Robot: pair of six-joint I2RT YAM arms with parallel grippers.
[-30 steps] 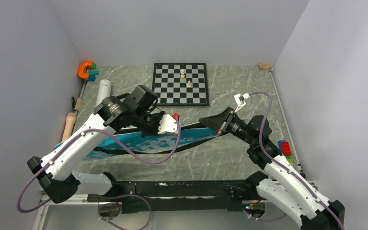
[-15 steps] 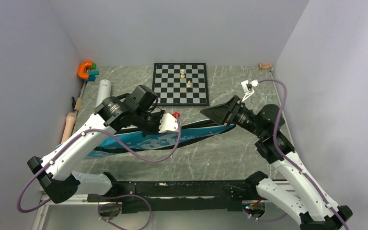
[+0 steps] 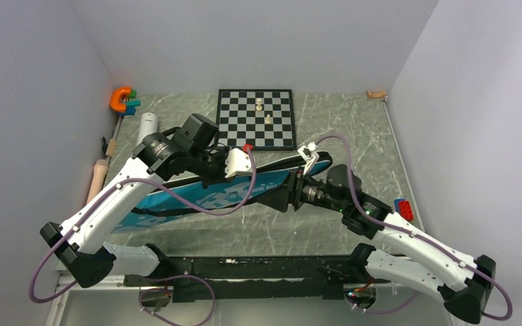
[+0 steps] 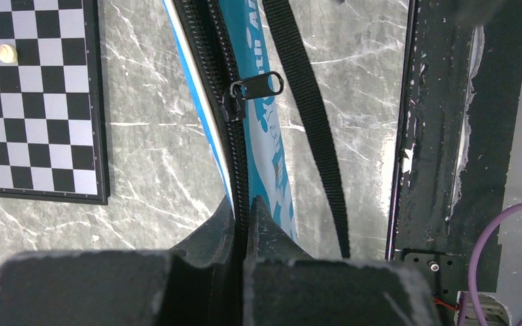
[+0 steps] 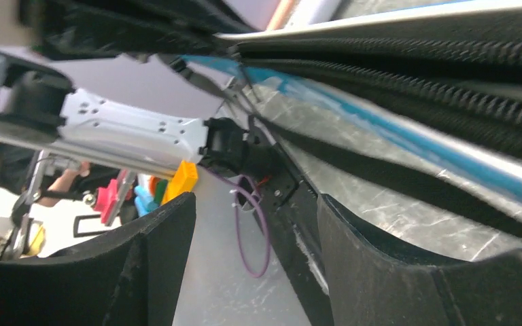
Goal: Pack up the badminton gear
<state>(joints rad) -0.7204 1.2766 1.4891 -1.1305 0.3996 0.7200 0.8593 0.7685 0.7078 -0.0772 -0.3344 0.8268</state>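
Left end effector (image 4: 243, 207) clamps the zipper seam of the blue bag (image 3: 211, 197), which lies across the tabletop (image 3: 353, 136) near the chessboard (image 3: 255, 119). Right end effector (image 5: 257, 217) gapes, empty. Fabric looks limp and light; I'd take the zipper pull (image 4: 255, 86).

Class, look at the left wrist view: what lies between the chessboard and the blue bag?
Only bare marbled tabletop separates the chessboard from the blue bag; the left wrist view shows that stretch plainly.
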